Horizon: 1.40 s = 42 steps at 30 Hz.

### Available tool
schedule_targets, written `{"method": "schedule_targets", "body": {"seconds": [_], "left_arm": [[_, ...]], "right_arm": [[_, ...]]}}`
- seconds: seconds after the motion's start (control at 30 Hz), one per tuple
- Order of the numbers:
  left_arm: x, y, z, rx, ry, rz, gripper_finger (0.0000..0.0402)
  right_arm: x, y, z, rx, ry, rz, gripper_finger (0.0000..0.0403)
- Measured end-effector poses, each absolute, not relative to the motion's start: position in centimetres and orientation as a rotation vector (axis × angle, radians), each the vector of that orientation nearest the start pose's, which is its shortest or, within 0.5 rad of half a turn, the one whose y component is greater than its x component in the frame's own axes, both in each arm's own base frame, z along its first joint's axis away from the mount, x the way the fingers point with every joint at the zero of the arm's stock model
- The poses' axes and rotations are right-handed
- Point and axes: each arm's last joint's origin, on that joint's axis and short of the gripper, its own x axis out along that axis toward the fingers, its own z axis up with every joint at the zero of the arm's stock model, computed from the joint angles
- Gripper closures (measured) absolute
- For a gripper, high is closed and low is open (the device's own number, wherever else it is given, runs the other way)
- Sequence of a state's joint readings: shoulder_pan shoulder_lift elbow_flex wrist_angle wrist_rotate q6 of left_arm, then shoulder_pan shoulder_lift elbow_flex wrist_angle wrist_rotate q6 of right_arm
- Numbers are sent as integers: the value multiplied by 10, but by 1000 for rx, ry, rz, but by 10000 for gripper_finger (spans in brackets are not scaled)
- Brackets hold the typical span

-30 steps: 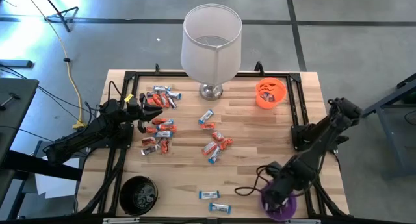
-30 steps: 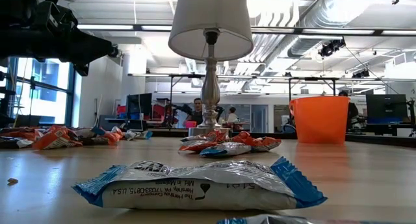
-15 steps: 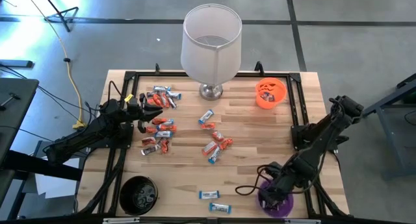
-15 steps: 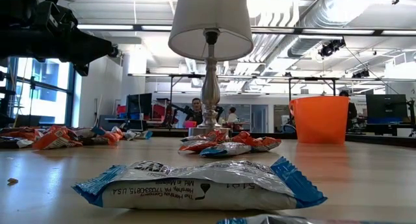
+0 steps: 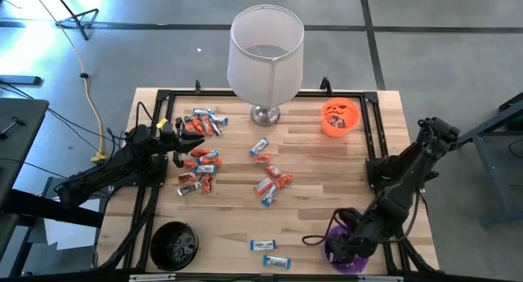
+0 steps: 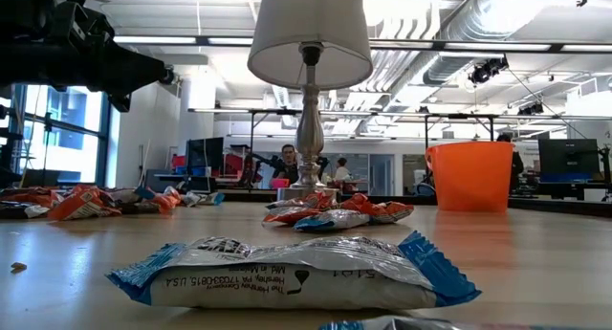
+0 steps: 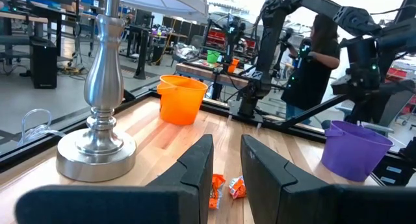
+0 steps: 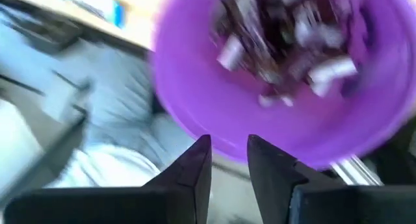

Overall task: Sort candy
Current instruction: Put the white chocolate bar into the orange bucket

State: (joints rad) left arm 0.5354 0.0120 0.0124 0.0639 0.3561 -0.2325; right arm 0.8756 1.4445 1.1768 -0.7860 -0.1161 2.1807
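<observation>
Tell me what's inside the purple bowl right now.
The purple bowl holds a heap of small wrapped candy, whitish and dark. The right gripper hangs above its rim, holding nothing. From overhead that arm covers most of the bowl, and the pieces underneath cannot be seen.

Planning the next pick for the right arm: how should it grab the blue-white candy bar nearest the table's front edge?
Grip the blue-white candy bar across its narrow middle, coming straight down from above. It lies flat with its long axis roughly left to right, so the fingers should straddle the short width, clear of the flared wrapper ends. The bar beside it lies apart, leaving room. The right gripper is over the purple bowl.
</observation>
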Motion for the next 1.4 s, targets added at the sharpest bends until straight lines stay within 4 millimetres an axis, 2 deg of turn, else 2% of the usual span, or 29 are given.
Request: {"method": "schedule_targets", "body": {"seconds": [0.2,0.33,0.5,0.73,0.93,1.13,1.23,1.4], "left_arm": [[87,40,173,-204,-78,171,337],[87,40,173,-204,-79,171,337],[87,40,173,-204,-78,171,337],[87,40,173,-204,-78,171,337],[87,40,173,-204,-79,171,337],[87,40,173,-204,-79,171,337],[87,40,173,-204,-79,171,337],[87,40,173,-204,-79,171,337]], "right_arm": [[188,220,307,1296,1172,-491,308],[195,215,323,1064,1003,-464,308],[203,213,331,752,832,-396,308],[215,197,342,374,705,-370,308],[228,176,342,96,687,-416,308],[237,143,339,-54,740,-572,308],[241,122,338,-68,797,-652,308],[252,89,334,76,952,-705,308]]}}
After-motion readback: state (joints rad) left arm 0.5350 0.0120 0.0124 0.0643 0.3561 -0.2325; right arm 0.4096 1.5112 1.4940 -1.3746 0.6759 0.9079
